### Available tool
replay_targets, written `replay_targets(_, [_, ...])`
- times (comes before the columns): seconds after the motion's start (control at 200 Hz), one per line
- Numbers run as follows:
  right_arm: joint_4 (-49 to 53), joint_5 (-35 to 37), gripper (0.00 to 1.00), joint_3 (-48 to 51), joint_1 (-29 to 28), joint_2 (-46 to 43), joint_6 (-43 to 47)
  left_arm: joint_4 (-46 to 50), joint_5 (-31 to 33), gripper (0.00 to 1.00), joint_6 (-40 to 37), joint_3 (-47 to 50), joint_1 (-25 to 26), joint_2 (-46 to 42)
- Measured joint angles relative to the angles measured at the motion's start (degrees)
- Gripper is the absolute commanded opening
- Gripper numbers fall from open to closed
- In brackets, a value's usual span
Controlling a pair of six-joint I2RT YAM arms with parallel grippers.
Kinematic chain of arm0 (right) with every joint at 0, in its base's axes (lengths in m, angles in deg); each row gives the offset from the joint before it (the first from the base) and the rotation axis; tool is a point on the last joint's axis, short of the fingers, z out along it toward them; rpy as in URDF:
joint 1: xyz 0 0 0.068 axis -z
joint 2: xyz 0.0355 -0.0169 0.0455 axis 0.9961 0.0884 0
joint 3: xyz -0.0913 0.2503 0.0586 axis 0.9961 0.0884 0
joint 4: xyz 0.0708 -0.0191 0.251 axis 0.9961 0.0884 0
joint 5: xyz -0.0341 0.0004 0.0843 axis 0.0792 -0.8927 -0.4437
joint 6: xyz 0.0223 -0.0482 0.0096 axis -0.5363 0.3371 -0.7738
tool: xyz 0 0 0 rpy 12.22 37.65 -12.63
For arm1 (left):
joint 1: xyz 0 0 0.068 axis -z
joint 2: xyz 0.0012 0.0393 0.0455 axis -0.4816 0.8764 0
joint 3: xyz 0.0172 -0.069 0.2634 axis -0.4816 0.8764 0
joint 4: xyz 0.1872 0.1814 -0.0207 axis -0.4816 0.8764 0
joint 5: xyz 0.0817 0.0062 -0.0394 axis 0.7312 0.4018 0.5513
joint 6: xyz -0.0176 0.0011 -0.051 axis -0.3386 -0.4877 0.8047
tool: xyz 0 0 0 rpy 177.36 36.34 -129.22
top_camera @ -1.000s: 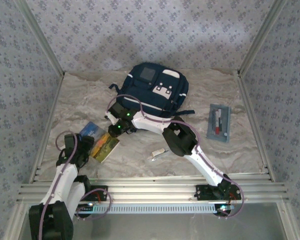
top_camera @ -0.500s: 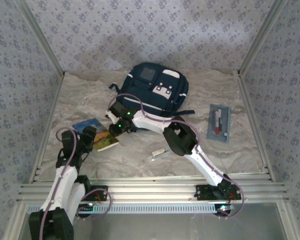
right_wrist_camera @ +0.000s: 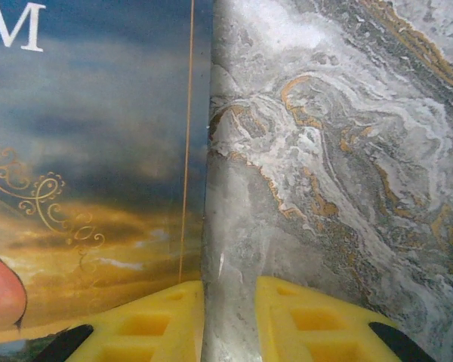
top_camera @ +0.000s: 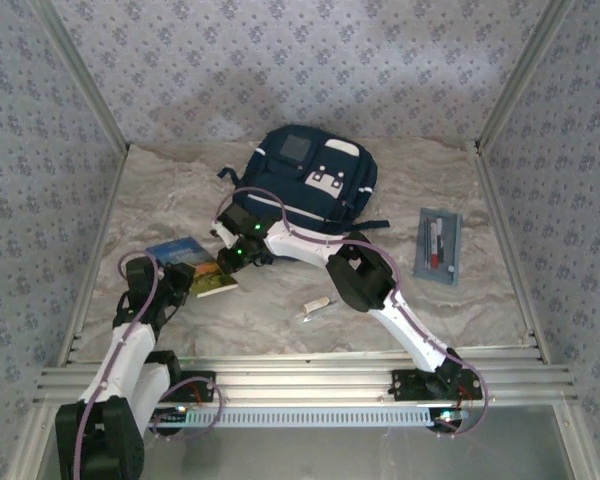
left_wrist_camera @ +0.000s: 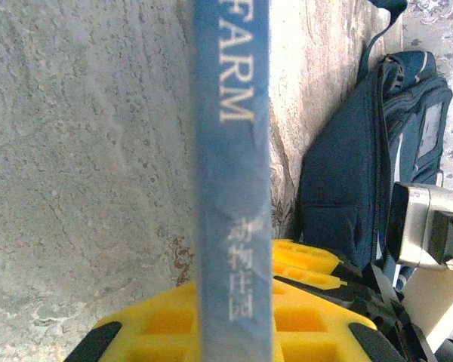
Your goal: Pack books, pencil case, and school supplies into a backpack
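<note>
The book (top_camera: 195, 263), a thin paperback with a landscape cover, lies on the table left of centre. In the left wrist view its blue spine (left_wrist_camera: 230, 151) runs between the yellow fingers, and my left gripper (left_wrist_camera: 234, 305) is shut on it from the near side (top_camera: 177, 278). My right gripper (top_camera: 232, 262) hovers at the book's right edge. Its yellow fingers (right_wrist_camera: 155, 317) stand a narrow gap apart over bare table, beside the cover (right_wrist_camera: 90, 166). The navy backpack (top_camera: 310, 180) lies behind them (left_wrist_camera: 340, 173). A grey pencil case (top_camera: 438, 245) rests at the right. A small white stick (top_camera: 316, 308) lies in front.
Patterned walls close the table on three sides. A metal rail (top_camera: 300, 370) runs along the near edge. The right arm (top_camera: 365, 280) stretches across the middle of the table. Its wrist hardware (left_wrist_camera: 430, 230) sits close to the backpack's side.
My left gripper has moved in to the book's near edge and closed on it. The book has turned and shifted slightly left. The right gripper has stayed nearly still.
</note>
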Motion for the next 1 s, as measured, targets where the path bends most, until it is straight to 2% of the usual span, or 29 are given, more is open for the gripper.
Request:
replay_targets(0.235, [2.91, 0.83, 0.52, 3.61, 1.01, -4.04, -0.52, 9.16, 2.08, 0.0, -1.99, -6.19, 0.04, -0.63])
replay_targets(0.36, [3.76, 1.09, 0.59, 8.72, 3.28, -10.62, -1.42, 10.91, 4.39, 0.0, -2.54, -12.09, 0.94, 2.01])
replay_targets(0.44, [3.89, 1.55, 0.67, 11.67, 5.14, -15.72, -1.88, 9.42, 6.67, 0.0, -2.51, -15.39, 3.3, 4.28])
replay_targets(0.52, [3.23, 2.14, 0.9, 14.69, 7.63, -21.07, -3.13, 6.14, 9.66, 0.0, -2.51, -18.25, 7.52, 7.74])
replay_targets(0.565, [2.05, 2.14, 1.0, 17.0, 9.14, -24.09, -3.28, 4.11, 11.32, 0.0, -2.56, -19.85, 10.05, 9.97])
replay_targets(0.73, [-4.52, 1.03, 1.0, 28.61, 15.21, -34.71, -8.7, -6.75, 15.96, 0.0, -2.56, -26.23, 17.88, 20.92])
replay_targets(0.86, [-10.16, -1.53, 1.0, 36.96, 19.41, -40.81, -14.51, -16.0, 17.7, 0.0, -2.56, -30.97, 21.64, 29.51])
replay_targets(0.999, [-18.45, -4.11, 1.0, 44.57, 21.18, -46.18, -23.04, -25.79, 19.98, 0.0, -2.51, -33.88, 25.53, 36.2])
